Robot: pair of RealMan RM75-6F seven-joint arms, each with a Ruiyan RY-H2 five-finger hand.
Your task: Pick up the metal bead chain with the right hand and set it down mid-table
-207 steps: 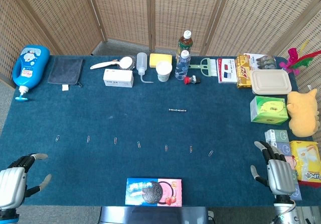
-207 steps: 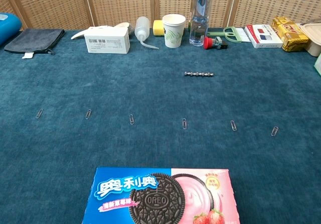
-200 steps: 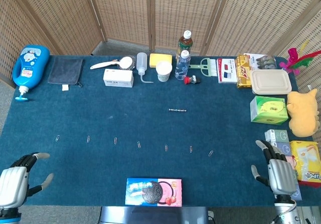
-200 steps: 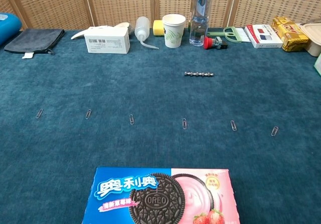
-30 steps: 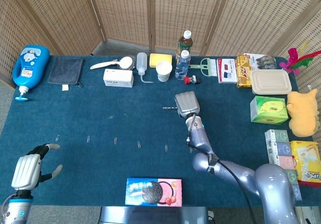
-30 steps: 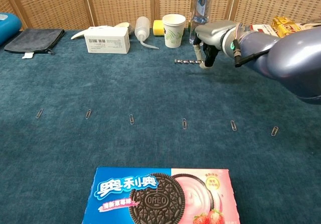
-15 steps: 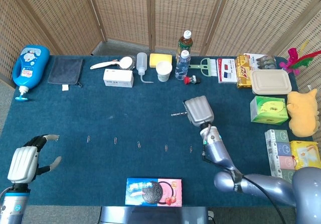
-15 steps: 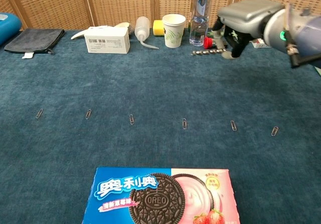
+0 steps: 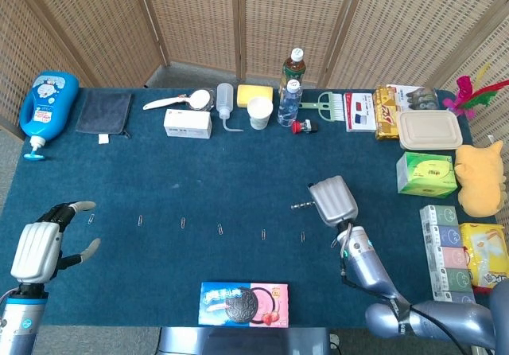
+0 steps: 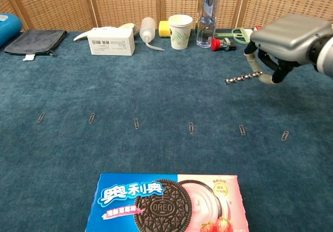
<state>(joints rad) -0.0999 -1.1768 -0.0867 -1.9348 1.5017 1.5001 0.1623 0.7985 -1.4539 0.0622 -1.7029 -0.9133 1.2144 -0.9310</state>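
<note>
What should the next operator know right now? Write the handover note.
Right hand: pinches one end of the chain; the rest sticks out stiffly toward the robot's left, above the cloth.
Left hand: holds nothing, fingers apart, at the near left table edge.
Done: chain is picked up, off the table.
Left: carry it toward the right end of the row of paper clips, set it down mid-table, then let go. The hand sits right of centre, and it is moving further right and nearer.
</note>
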